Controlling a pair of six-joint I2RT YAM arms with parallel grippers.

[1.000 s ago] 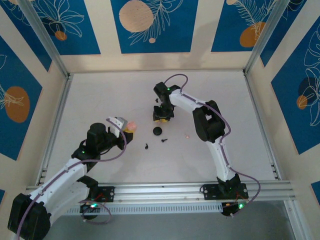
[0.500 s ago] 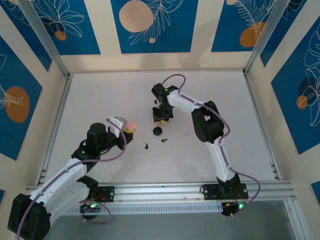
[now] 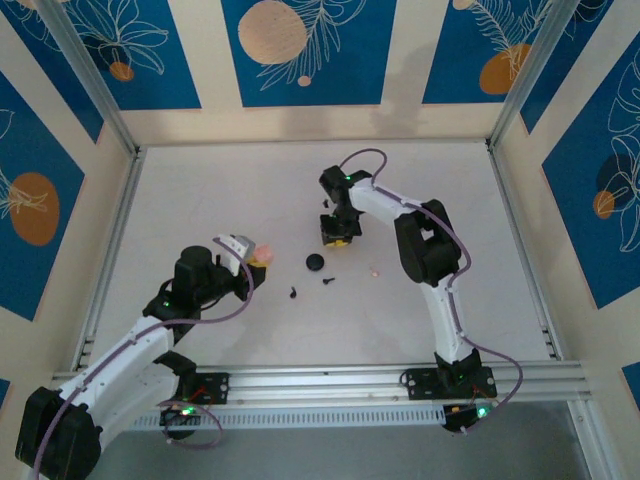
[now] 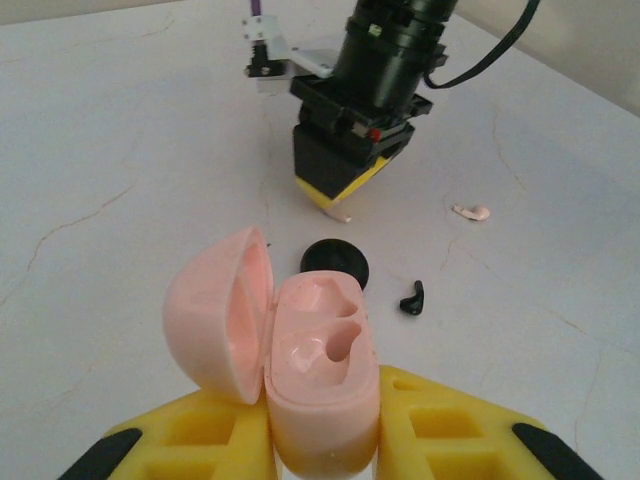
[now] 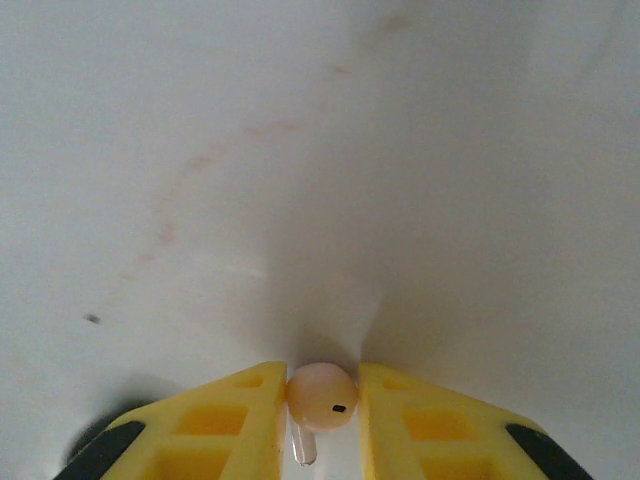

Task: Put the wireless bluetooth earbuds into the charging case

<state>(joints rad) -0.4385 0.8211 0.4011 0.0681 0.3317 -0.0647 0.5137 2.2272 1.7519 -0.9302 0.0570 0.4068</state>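
- Holds the pink charging case (image 4: pixel 320 350) upright in the left gripper (image 4: pixel 322 400), jaws clenched on its lower half, lid swung open to the left, both moulded wells bare.
- Pinches one pink earbud (image 5: pixel 322 398) in the right gripper (image 5: pixel 322 372), jaws grasping its round head, stem pointing back between the fingers, close over the white table (image 4: pixel 120 150).
- Finds the second earbud (image 4: pixel 471 212) lying on the table near the right gripper, well apart from the case.
- Shows a black round disc (image 4: pixel 335 263) and a tiny black piece (image 4: pixel 412 298) on the table between the grippers.

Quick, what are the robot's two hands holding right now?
Left gripper: shut on the pink charging case.
Right gripper: shut on a pink earbud.
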